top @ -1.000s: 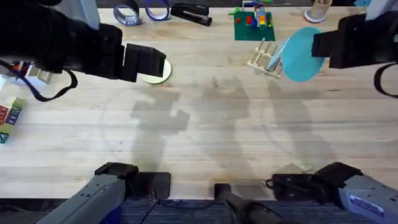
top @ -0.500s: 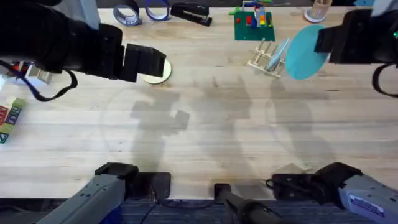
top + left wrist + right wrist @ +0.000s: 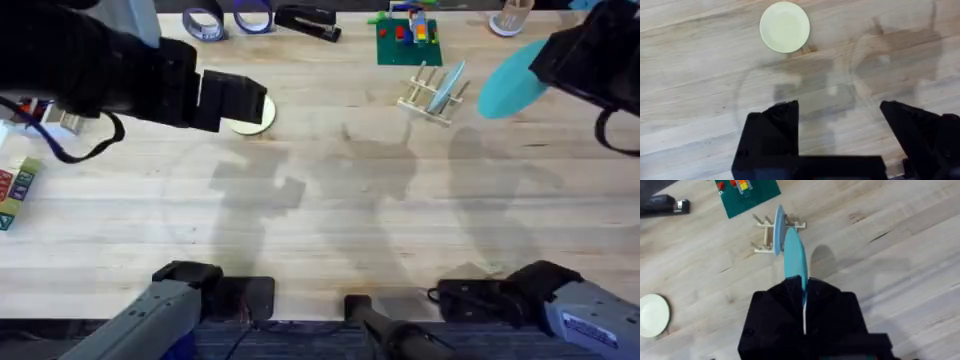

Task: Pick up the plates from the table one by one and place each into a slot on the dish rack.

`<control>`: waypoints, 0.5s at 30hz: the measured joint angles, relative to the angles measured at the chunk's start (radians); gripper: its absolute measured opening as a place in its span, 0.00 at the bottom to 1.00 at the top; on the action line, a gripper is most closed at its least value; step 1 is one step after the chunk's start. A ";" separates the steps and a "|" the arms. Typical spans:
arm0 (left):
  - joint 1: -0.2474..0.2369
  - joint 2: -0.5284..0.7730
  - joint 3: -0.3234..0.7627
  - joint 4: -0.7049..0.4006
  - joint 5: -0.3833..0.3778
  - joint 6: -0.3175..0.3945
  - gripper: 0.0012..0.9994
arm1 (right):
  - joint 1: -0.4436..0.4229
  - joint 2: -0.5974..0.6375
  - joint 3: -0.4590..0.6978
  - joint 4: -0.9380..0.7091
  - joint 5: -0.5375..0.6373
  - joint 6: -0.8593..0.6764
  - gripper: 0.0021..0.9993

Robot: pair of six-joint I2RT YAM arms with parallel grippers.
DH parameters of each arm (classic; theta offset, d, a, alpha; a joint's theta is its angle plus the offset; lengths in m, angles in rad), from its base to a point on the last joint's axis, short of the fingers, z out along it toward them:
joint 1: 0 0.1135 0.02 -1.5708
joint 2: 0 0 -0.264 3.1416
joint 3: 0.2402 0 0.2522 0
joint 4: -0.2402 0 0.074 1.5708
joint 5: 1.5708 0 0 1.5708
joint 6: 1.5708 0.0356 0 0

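My right gripper [image 3: 804,300] is shut on the turquoise plate [image 3: 794,260], which hangs edge-on above the table [image 3: 330,220], just right of the dish rack [image 3: 425,98]. In the overhead view that plate [image 3: 508,82] is tilted at the right gripper [image 3: 545,70]. A light blue plate [image 3: 452,82] stands in a slot of the rack [image 3: 771,240], seen again as the light blue plate [image 3: 778,222]. The pale yellow plate [image 3: 785,26] lies flat on the wood. My left gripper [image 3: 840,125] hovers open near it, with nothing between its fingers, and partly covers the yellow plate [image 3: 258,117] from above.
A green brick baseplate [image 3: 405,40] with bricks sits behind the rack. Tape rolls [image 3: 205,22], a black stapler [image 3: 305,20] and a cup [image 3: 510,18] line the far edge. Coloured blocks [image 3: 12,190] lie at the left edge.
The right gripper has moved right and a little away from the rack, and the turquoise plate has turned from face-on to nearly edge-on. The left arm has not moved.
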State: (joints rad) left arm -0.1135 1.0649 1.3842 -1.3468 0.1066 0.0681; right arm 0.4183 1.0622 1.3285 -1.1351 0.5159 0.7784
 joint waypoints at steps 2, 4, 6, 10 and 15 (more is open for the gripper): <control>0.000 0.000 0.000 0.000 0.000 0.000 0.99 | 0.000 0.000 0.000 0.000 0.004 0.012 0.03; 0.000 0.000 0.000 0.000 0.000 0.000 0.99 | -0.001 0.000 0.000 0.000 0.007 0.023 0.03; 0.000 0.000 0.000 0.000 0.000 0.000 0.99 | -0.006 0.003 0.000 0.000 0.008 0.030 0.03; 0.000 0.000 0.000 0.000 0.000 0.000 0.99 | -0.022 0.037 0.003 -0.002 0.007 0.034 0.03; 0.000 0.000 0.000 0.000 0.000 0.000 0.99 | -0.041 0.116 0.031 -0.005 -0.001 0.034 0.03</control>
State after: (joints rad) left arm -0.1135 1.0649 1.3842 -1.3468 0.1066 0.0681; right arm 0.3770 1.1781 1.3595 -1.1404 0.5148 0.8120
